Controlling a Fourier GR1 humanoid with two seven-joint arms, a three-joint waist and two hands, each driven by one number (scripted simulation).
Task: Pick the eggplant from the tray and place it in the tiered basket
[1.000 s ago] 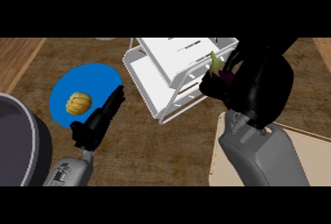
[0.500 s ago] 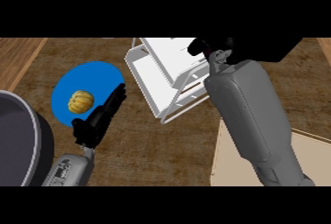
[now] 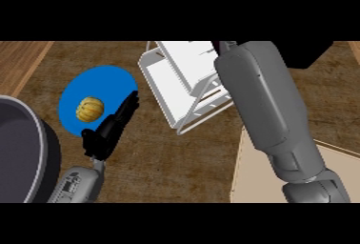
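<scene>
At tabletop [image 3: 169, 162] centre: white tiered basket [image 3: 179, 88], tilted, beside blue plate [image 3: 81, 107] bearing small yellow-orange squash [image 3: 90, 108]. Left hand [image 3: 111, 128]: fingers straight, relaxed, over plate edge, holding nothing. Right forearm [image 3: 271, 114] reaching over basket; right hand hidden at top edge, state indeterminable. Eggplant not visible. Dark round pan [image 3: 21, 152] at left.

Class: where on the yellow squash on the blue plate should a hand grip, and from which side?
Across its rounded sides, from above: the squash is small and round and sits alone on the blue plate, free all round. The left hand lies open just right of it.
</scene>
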